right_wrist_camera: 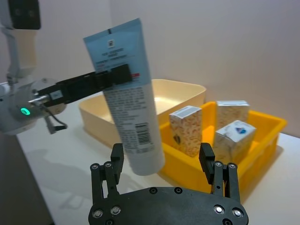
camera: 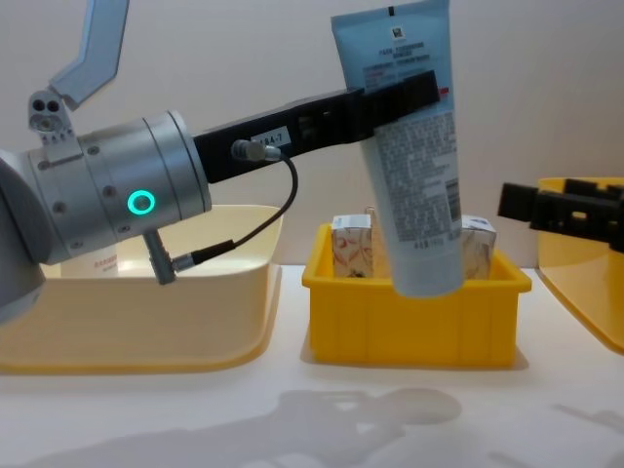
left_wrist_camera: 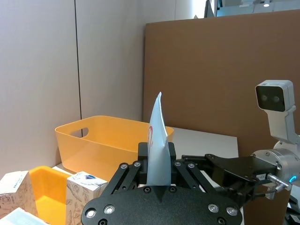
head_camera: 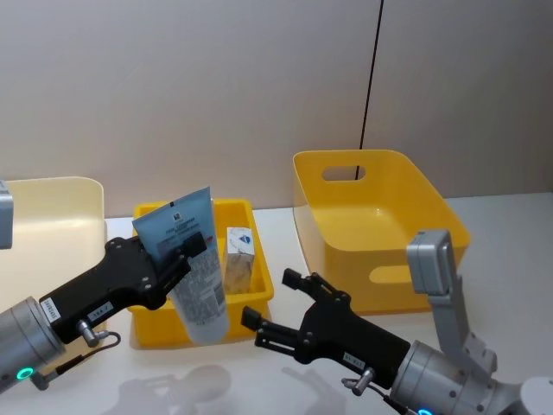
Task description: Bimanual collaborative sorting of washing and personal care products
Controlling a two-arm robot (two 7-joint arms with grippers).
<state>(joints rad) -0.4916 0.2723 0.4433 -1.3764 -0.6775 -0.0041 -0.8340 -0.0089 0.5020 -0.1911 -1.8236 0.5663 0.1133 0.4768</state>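
Above the front of the small yellow bin (camera: 409,331), a pale-blue squeeze tube (camera: 414,195) is held clear of everything else by the left gripper (camera: 414,93). The black fingers are clamped across the tube's upper part, just below the flat crimped end. The tube is carried slightly tilted, crimped end up, and its rounded lower end is seen level with the bin's rim in the chest view. Small dark print and a barcode are borne on its smooth, flat face, and a red mark is seen near the clamp.

To the right of the bin and nearer the robot, the right gripper (head_camera: 270,298) is held low with its fingers spread wide and nothing between them.

Inside the bin, small white cartons (right_wrist_camera: 186,129) with orange-brown patterns are stood upright. The bin is made of glossy moulded plastic with straight walls.

Right of the bin, a larger, deeper yellow tub (head_camera: 380,225) with rounded corners and a cut-out handle is set. Left of the bin, a cream tub (camera: 146,331) with a curved rim is placed.
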